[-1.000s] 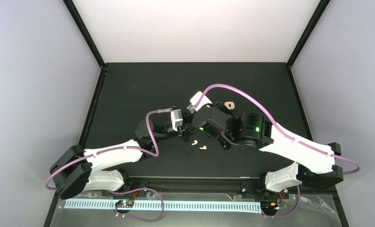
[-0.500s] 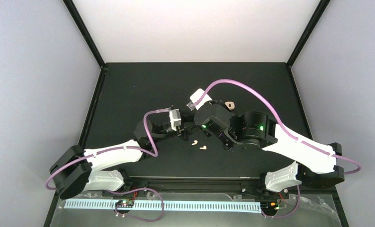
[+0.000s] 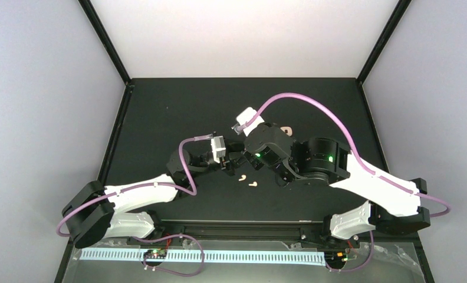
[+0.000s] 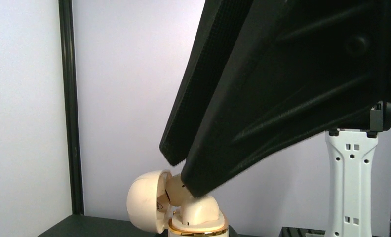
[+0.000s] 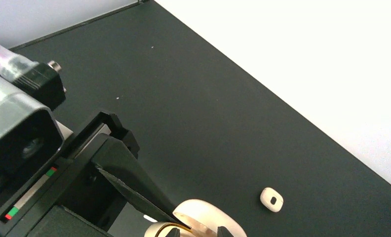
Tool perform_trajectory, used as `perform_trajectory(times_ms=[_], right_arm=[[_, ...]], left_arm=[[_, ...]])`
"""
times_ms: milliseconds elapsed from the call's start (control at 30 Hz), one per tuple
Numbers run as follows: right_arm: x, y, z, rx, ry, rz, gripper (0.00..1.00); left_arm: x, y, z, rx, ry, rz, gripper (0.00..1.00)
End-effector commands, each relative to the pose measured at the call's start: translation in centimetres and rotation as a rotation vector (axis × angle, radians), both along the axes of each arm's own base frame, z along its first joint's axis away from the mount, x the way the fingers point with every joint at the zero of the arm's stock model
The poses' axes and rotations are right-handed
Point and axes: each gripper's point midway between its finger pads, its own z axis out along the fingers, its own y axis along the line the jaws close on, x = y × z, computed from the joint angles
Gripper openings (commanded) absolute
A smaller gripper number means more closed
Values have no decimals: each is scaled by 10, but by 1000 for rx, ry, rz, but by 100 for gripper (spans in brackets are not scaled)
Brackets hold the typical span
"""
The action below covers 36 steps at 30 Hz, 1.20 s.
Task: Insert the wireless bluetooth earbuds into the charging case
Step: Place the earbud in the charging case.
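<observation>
The open cream charging case (image 4: pixel 197 228) with a gold rim stands at the bottom of the left wrist view, its lid (image 4: pixel 143 200) tipped back to the left. One white earbud (image 4: pixel 203 210) sits in it. My right gripper (image 5: pixel 199 232) comes down from the upper right, its fingers (image 4: pixel 262 98) shut on a second earbud (image 4: pixel 176 190) at the case mouth. My left gripper (image 3: pixel 230 164) holds the case; one of its fingers (image 5: pixel 129 185) lies against the case (image 5: pixel 203 213). Two loose earbuds (image 3: pixel 241 177) (image 3: pixel 253 184) lie on the mat just in front.
A second small cream case (image 3: pixel 286 130) with a dark spot lies behind the right wrist, also in the right wrist view (image 5: pixel 271 199). The black mat (image 3: pixel 160 112) ends at black frame posts and white walls. Purple cables loop over both arms.
The right wrist has shifted slightly back and to the right, and its cable loop has risen. The left arm, the case and the two loose earbuds have not moved.
</observation>
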Motion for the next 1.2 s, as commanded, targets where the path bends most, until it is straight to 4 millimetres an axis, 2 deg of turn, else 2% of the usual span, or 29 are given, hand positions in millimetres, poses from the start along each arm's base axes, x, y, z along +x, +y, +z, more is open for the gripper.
perform_trajectory(times_ms=[0, 200, 367, 433, 600, 733, 967, 1167], right_arm=[[-7, -9, 29, 108, 4, 3, 18], [-15, -42, 60, 265, 4, -22, 24], [-10, -62, 48, 233, -7, -101, 31], [-10, -65, 45, 236, -7, -106, 37], [-15, -65, 50, 286, -2, -67, 55], [-18, -59, 48, 296, 10, -36, 63], [-17, -52, 61, 366, -10, -28, 69], [-15, -41, 61, 353, -15, -16, 69]], left_arm=[[-3, 5, 16, -60, -28, -1, 2], [-5, 11, 27, -102, -33, 2, 2], [-17, 22, 41, -162, -60, -30, 2], [-22, 27, 47, -188, -68, -44, 2], [-33, 38, 57, -224, -81, -70, 2], [-38, 42, 59, -228, -82, -76, 2], [-41, 43, 59, -218, -80, -91, 2], [-45, 45, 60, -221, -83, -100, 2]])
